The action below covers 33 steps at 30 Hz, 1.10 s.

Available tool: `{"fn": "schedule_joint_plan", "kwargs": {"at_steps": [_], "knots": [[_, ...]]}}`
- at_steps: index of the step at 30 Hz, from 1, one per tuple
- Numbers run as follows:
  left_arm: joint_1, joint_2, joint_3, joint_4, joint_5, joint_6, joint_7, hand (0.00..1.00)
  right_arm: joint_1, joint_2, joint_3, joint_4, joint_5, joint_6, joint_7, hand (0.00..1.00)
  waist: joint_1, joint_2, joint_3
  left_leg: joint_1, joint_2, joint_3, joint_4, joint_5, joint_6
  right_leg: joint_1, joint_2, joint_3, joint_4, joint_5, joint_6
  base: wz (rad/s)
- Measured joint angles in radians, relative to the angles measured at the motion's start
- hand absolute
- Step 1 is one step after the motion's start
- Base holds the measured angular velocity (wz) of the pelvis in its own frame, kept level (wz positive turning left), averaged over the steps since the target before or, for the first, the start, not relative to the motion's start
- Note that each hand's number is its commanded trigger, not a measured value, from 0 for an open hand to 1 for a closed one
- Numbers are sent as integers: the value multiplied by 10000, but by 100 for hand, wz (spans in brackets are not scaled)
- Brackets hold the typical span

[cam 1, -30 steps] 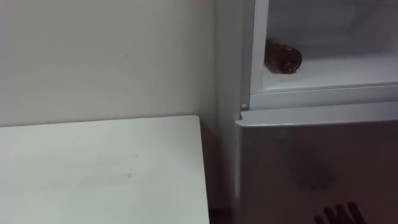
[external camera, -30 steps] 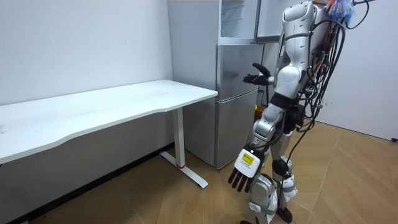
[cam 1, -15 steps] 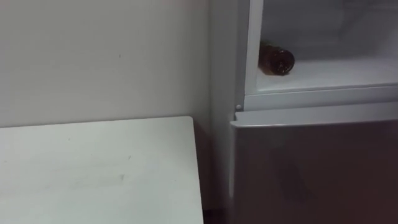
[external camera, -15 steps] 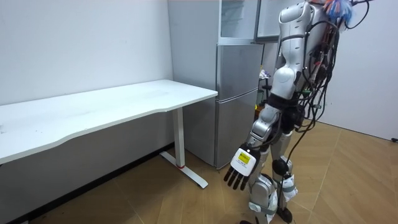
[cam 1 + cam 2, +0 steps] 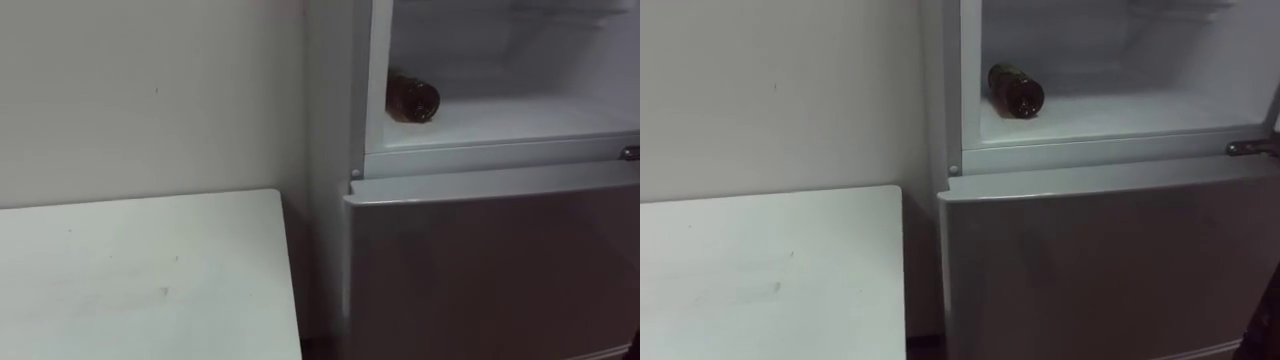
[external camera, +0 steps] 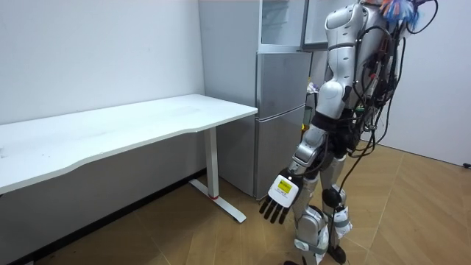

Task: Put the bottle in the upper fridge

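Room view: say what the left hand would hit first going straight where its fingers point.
The left hand hangs open beside the robot's leg, fingers pointing down. Straight on, it would most likely meet the wooden floor first; nothing else seems to lie between.

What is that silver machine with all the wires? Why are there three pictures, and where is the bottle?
That is a robot shaped like a person. It stands on two legs in front of a fridge. One picture comes from a camera standing in the room, so you see the whole robot. The other two come from cameras in its head, like two eyes, so they look nearly the same. They look into the open top part of the fridge, where a brown bottle lies on its side on the shelf. Next to the fridge stands a white table. The robot's left hand hangs down by its leg with the fingers open, holding nothing.
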Motion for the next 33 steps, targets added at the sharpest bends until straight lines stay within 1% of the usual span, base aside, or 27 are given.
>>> {"fn": "schedule_joint_plan", "kwargs": {"at_steps": [2,5,8,11,12,14,15,17,18,21,22,23,25,26,28,30,33], "knots": [[43,14,102,-2,-7,15,-18,0,-65,-18,-284,-1,-161,0,-369,0,-69,-6,2,-6,-2,-1,-1,-2,-1,1,0,-1,4,-26,5,0],[138,14,201,-2,3,59,-35,0,-268,-38,-709,-168,-829,7,-977,0,-230,-44,1,-2,-14,30,-39,0,-1,-49,-2,20,13,-59,11,0],[181,22,434,-41,25,157,-67,0,-328,-64,-1097,-607,-1115,9,-1565,0,-328,-129,-14,16,-28,35,-82,0,0,-52,-9,18,7,-66,17,0],[235,37,545,-77,36,199,-63,0,-343,-118,-1583,-1179,-1083,4,-2167,0,-491,-188,3,22,-65,37,-89,2,3,-56,-42,24,13,-90,45,0],[205,37,586,-115,35,211,-56,0,-340,-153,-1829,-1369,-1071,-9,-2441,0,-502,-218,11,18,-83,36,-89,2,4,-64,-61,24,20,-112,63,0],[201,52,753,-243,-3,216,-42,0,-311,-200,-1983,-1696,-1051,-42,-2927,0,-500,-298,15,22,-99,33,-89,-3,9,-70,-86,13,58,-168,77,0],[200,80,853,-289,-1,215,-28,0,-298,-207,-2140,-1943,-1057,-49,-3247,0,-506,-353,37,25,-106,32,-89,-21,24,-115,-105,14,167,-231,77,0],[200,122,888,-374,13,215,-10,0,-265,-251,-2242,-2410,-1118,-166,-3705,0,-517,-374,51,-2,-115,30,-93,-48,32,-218,-131,7,293,-279,80,0],[191,157,890,-404,29,214,-12,0,-273,-315,-2263,-2678,-1366,-244,-3943,0,-566,-371,65,-5,-126,30,-105,-49,34,-244,-144,6,327,-289,79,0],[311,249,929,-629,30,192,-43,0,-318,-580,-2566,-3297,-1830,-274,-4562,0,-670,-355,74,-15,-139,34,-151,-58,44,-265,-145,23,320,-300,96,0],[451,277,929,-851,37,182,-52,0,-375,-732,-2636,-3485,-1823,-379,-4786,0,-731,-367,67,-6,-144,40,-193,-56,43,-283,-142,29,325,-303,99,0],[499,281,931,-958,55,175,-52,0,-332,-813,-2640,-3641,-1825,-432,-4893,0,-734,-366,67,-5,-145,50,-204,-56,43,-294,-142,37,328,-303,99,-5],[593,284,930,-1260,300,93,-59,0,-253,-1022,-2737,-4208,-1849,-661,-5259,0,-737,-382,53,-56,-145,101,-228,-53,41,-393,-141,47,355,-303,96,-6],[592,287,928,-1289,356,84,-67,0,-246,-1096,-2744,-4320,-1846,-670,-5376,0,-737,-390,50,-74,-144,107,-227,-52,40,-413,-140,47,353,-302,95,0],[593,293,925,-1310,496,81,-87,0,-265,-1379,-2837,-4563,-1998,-677,-5717,0,-779,-433,22,-86,-151,121,-225,-52,41,-413,-142,58,345,-303,97,0],[605,295,925,-1349,516,82,-129,0,-288,-1423,-3065,-4897,-2294,-698,-6037,0,-751,-443,20,-81,-153,134,-224,-51,41,-408,-142,64,342,-303,98,-2],[738,305,926,-1484,495,77,-284,0,-336,-1663,-3189,-5432,-2613,-718,-6324,0,-760,-464,20,-28,-153,182,-224,-50,40,-383,-140,123,322,-305,100,-5]]}}
